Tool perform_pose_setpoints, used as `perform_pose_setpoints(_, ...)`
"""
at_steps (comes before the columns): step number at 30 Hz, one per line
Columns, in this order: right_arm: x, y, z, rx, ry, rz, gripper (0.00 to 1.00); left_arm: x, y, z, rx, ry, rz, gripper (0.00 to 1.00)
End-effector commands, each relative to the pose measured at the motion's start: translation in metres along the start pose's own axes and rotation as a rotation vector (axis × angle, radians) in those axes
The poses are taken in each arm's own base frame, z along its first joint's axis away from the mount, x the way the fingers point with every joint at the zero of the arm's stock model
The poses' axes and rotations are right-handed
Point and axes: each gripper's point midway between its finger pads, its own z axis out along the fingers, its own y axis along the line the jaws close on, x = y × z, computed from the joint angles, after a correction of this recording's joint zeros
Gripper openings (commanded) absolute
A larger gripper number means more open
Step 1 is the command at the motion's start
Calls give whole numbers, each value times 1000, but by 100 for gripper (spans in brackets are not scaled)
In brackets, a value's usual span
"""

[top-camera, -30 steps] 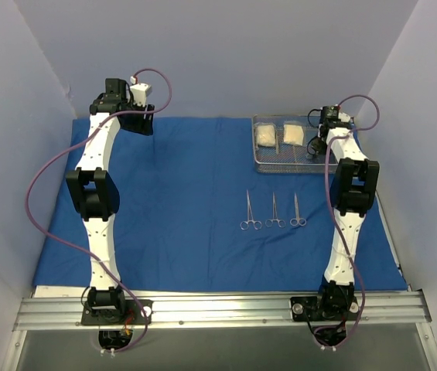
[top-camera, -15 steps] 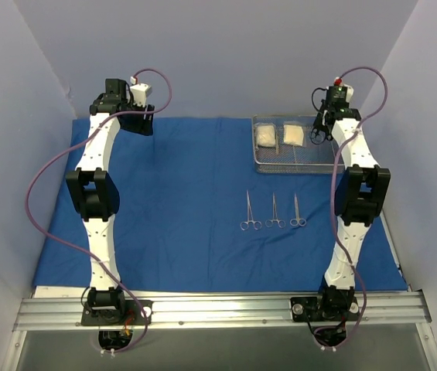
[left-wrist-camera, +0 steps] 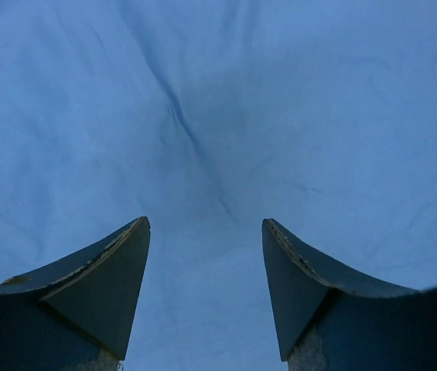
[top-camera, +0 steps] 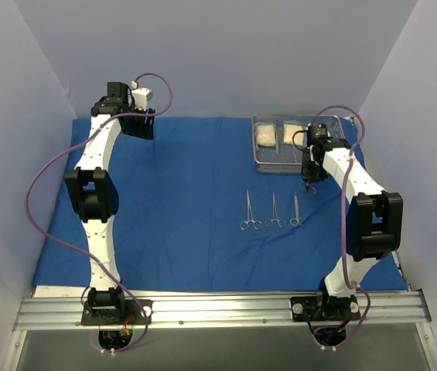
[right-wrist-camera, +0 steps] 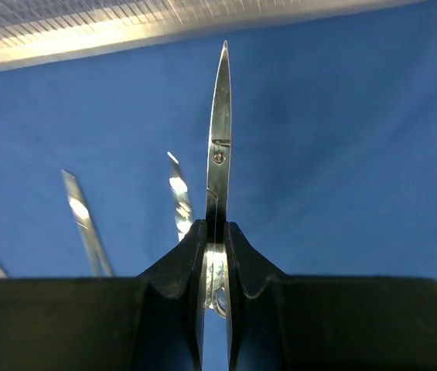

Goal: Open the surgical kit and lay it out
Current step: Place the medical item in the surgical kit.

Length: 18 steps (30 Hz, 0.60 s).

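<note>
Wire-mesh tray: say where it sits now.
Top view: the wire-mesh tray sits far right on the blue cloth, behind the three clamps, two gauze packets inside; the right gripper, shut on scissors, hangs just in front of it.

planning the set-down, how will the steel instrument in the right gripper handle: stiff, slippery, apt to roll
The instrument looks like polished steel, so probably stiff and slick. The right gripper pinches it near the handles with the long blades sticking out, so it may swivel. Being flat, it should lie still on the blue cloth, not roll.
</note>
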Motion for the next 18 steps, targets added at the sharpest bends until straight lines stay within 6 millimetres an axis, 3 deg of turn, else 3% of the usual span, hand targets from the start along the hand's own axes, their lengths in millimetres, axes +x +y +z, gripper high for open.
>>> perform_pose_setpoints(1, 32, -27, -13, 92, 88, -6, 0, -18, 4, -27, -34, -70, -8, 68)
perform_pose_setpoints(5, 55, -52, 3, 136, 189, -54, 0, -7, 11, -28, -39, -65, -37, 68)
perform_pose_setpoints(8, 71, -55, 18, 149, 268, -95, 0, -2, 13, -32, -43, -64, -47, 68)
perform_pose_setpoints(15, 90, -57, 39, 164, 326, -130, 0, 31, 11, -22, -38, -1, -53, 68)
perform_pose_setpoints(18, 100, -57, 45, 161, 340, -128, 0, 32, 11, -23, -39, -2, -54, 68)
